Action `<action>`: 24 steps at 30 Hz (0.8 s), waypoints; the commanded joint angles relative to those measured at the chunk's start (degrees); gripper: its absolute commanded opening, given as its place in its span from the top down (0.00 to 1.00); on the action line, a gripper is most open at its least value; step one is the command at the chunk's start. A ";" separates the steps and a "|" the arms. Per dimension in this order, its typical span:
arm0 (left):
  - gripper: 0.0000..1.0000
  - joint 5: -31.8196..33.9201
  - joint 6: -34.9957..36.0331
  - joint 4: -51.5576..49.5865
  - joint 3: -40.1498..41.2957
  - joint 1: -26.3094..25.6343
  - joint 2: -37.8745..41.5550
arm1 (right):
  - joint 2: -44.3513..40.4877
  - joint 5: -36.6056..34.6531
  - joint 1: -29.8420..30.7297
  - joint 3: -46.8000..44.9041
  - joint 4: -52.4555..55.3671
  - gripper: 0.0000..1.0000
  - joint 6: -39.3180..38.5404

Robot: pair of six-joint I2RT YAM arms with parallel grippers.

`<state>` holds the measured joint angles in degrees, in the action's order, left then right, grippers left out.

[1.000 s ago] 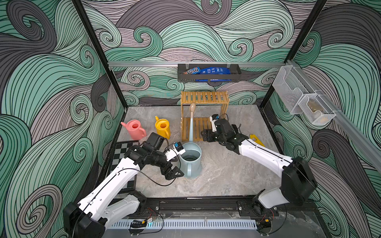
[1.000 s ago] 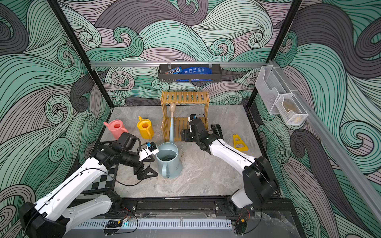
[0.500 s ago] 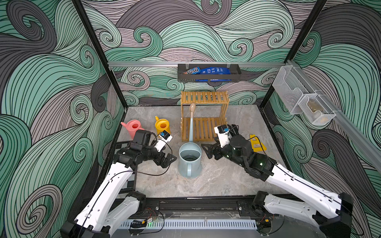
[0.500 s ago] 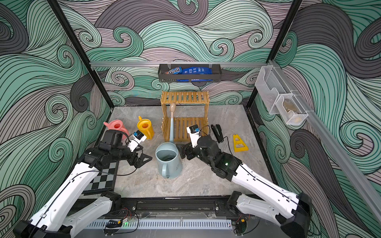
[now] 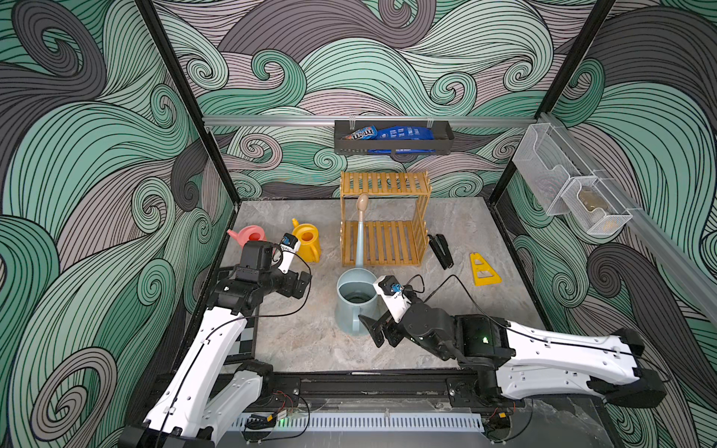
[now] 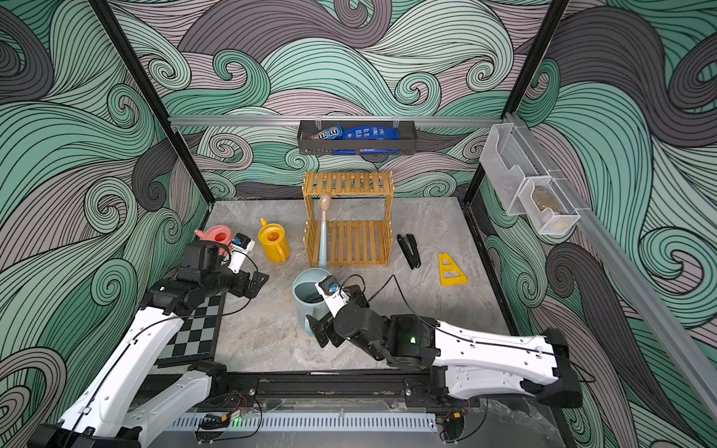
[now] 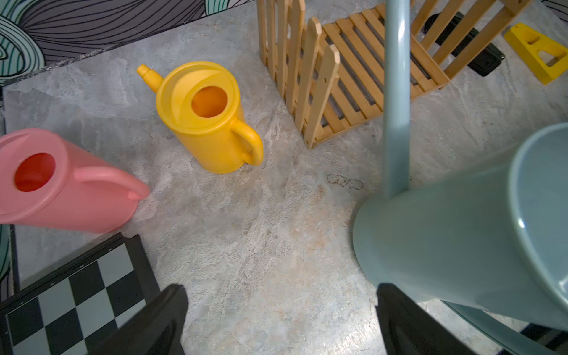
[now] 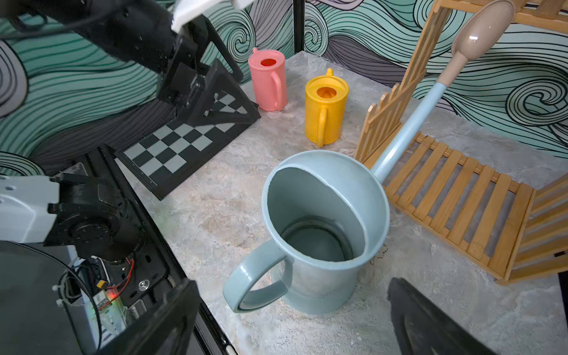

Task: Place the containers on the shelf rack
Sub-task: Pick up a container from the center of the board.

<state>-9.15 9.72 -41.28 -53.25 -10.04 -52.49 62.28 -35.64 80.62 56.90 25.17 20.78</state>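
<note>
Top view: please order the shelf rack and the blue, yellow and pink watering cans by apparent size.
1. shelf rack
2. blue watering can
3. yellow watering can and pink watering can look alike; pink is partly hidden, so unranked.

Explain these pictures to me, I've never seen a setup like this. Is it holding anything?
These are two white robot arms fixed at the front of a grey table, each ending in a two-fingered tool. Two pictures look down from above, almost the same view; the other two come from cameras on the arms' wrists. On the table stand a large blue watering can, a yellow can and a pink can, beside a wooden shelf rack that none of them is on yet, plus a chessboard, a black stapler and a yellow wedge. The left tool and right tool are both open and hold nothing; the right one hovers by the blue can's handle.
</note>
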 commanded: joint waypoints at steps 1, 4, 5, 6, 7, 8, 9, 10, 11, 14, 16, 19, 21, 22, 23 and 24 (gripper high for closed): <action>0.01 2.25 -0.91 1.92 -0.75 0.59 1.01 | 2.66 -6.12 2.24 1.72 3.66 0.01 1.84; 0.01 1.92 -1.06 1.06 -1.59 0.81 0.73 | 5.60 -6.84 2.39 3.88 6.81 0.01 4.68; 0.01 1.94 -1.02 1.18 -1.49 0.81 0.80 | 6.44 -7.04 2.48 4.47 7.81 0.01 5.43; 0.01 1.90 -0.95 1.50 -1.06 0.81 0.93 | 7.12 -7.20 2.54 4.82 8.44 0.01 6.25; 0.01 1.74 -0.93 2.08 -0.59 0.81 1.06 | 7.68 -7.20 2.53 4.76 8.60 0.01 7.03; 0.01 1.49 -0.93 2.37 -0.35 0.81 1.07 | 8.09 -7.25 2.53 4.53 8.35 0.01 7.14; 0.01 1.24 -0.93 2.22 -0.45 0.81 1.01 | 8.50 -7.08 2.53 4.45 7.98 0.01 7.20; 0.01 1.16 -0.93 1.87 -0.71 0.86 0.91 | 8.84 -6.79 2.53 4.68 7.87 0.01 7.43; 0.01 1.29 -0.93 1.51 -1.07 0.90 0.82 | 9.16 -6.67 2.53 5.08 7.99 0.01 7.80; 0.01 1.56 -0.84 1.78 -0.83 0.90 0.93 | 9.89 -6.55 2.55 5.40 8.19 0.01 8.99; 0.01 1.06 -0.84 2.39 -0.18 0.84 1.07 | 10.11 -7.29 2.58 4.72 8.19 0.01 9.30; 0.01 1.15 -0.84 1.43 -1.07 0.86 0.82 | 10.61 -8.29 2.55 5.31 9.77 0.01 10.89; 0.01 1.42 -0.84 1.64 -0.86 0.79 0.94 | 10.83 -8.96 2.54 5.39 10.74 0.01 11.95; 0.01 1.26 -0.84 2.02 -0.54 0.77 1.05 | 11.03 -9.81 2.55 5.29 11.68 0.01 12.85; 0.01 0.98 -0.84 2.37 -0.26 0.69 1.07 | 11.28 -10.63 2.48 5.24 12.84 0.01 14.00; 0.01 0.63 -0.84 2.31 -0.23 0.65 1.01 | 11.55 -11.18 2.26 5.34 14.02 0.01 14.62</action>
<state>-7.99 9.39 -39.92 -53.23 -9.50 -52.25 73.03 -43.31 82.96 60.99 35.35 32.14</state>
